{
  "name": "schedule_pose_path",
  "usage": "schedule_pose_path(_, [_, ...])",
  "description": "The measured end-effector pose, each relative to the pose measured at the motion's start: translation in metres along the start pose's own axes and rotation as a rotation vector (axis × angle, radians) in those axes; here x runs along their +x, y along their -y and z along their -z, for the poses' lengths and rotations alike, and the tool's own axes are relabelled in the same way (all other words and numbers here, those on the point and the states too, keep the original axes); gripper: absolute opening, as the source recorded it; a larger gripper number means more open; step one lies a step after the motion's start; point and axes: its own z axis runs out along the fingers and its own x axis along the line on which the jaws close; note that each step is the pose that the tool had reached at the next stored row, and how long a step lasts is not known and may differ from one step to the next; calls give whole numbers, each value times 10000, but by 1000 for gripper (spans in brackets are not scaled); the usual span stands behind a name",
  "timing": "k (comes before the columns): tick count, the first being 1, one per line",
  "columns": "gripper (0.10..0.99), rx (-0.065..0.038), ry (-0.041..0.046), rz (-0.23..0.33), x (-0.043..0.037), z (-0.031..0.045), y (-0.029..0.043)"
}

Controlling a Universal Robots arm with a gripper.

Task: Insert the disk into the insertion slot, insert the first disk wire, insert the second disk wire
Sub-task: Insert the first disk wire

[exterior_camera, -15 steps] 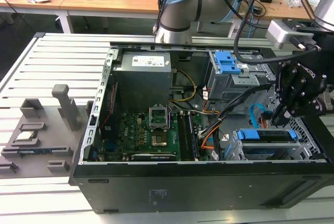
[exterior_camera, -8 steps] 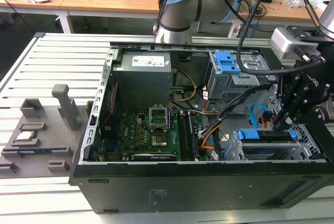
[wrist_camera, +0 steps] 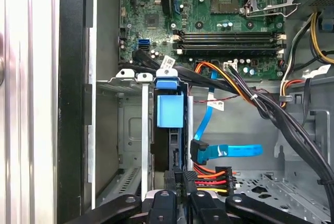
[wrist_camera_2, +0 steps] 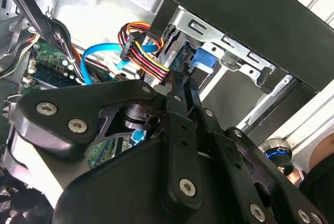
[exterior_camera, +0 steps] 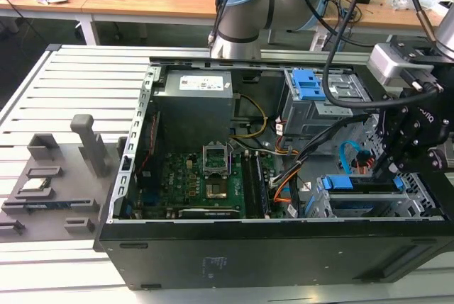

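The disk [exterior_camera: 358,185], in its bright blue carrier [wrist_camera: 170,110], sits edge-on inside the insertion slot [wrist_camera: 130,130], the silver cage [exterior_camera: 420,192] at the case's front corner on the exterior view's right. My gripper [exterior_camera: 377,172] reaches down at the disk's wire end, fingers together, tips [wrist_camera: 182,176] right at the disk's edge [wrist_camera_2: 181,80]. A blue flat wire with a black plug [wrist_camera: 201,153] hangs loose beside the tips. A black plug on red, yellow and orange wires [wrist_camera: 220,174] lies close by, also loose [wrist_camera_2: 130,49].
The open case holds a green motherboard [exterior_camera: 213,176], a grey power supply [exterior_camera: 195,102] and a grey bay with blue latches [exterior_camera: 308,88]. A thick black cable bundle [wrist_camera: 271,114] crosses near the cage. Grey fixtures [exterior_camera: 50,183] stand on the slatted table.
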Motion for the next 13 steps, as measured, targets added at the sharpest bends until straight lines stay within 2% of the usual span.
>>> schedule_pose_path(5, [169,-12,27,-191,-2,-15,14])
schedule_pose_path(8, [169,-15,85,-198,-2,-32,19])
schedule_pose_path(13, [169,-14,84,-198,-4,-58,20])
